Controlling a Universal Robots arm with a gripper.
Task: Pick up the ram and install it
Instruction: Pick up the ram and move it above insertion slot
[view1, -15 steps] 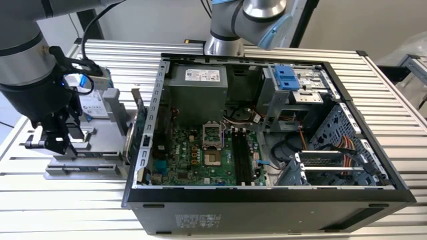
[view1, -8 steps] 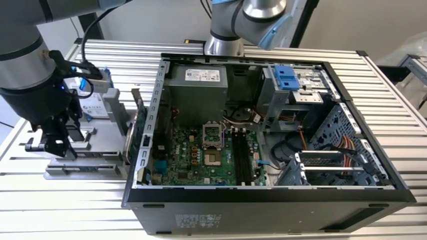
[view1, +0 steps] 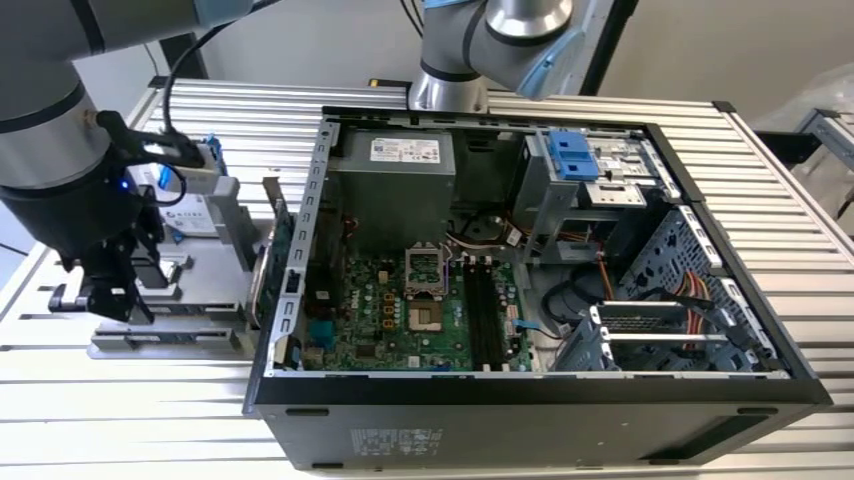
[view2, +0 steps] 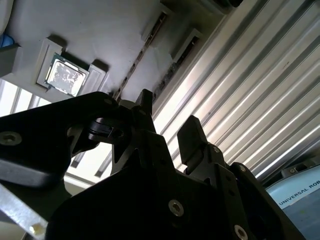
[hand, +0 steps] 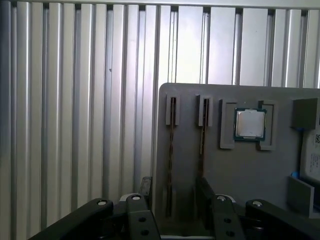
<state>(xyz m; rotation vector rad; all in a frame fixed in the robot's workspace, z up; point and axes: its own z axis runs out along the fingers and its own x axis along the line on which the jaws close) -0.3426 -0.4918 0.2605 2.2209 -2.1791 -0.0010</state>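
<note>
Grey parts tray (view1: 174, 340) sits at the exterior view's left, outside the open PC case (view1: 534, 420), and the arm is over it. Ram (hand: 171, 145) stands on edge in a narrow slot of the tray, which leaves its long faces free for a pinch. A second stick (hand: 202, 132) stands in the neighbouring slot, with the silver CPU (hand: 250, 124) in its own pocket beyond. Gripper (hand: 175, 182) hovers above the tray, jaws apart, nothing held. In the first wrist view the gap lines up over the ram, with one finger (hand: 205, 192) close to the second stick; clearance looks tight there, I'd judge. No contact that I can see. Memory slots (view1: 483, 320) on the board inside the case look unfilled, so neither pick nor install is done yet.
</note>
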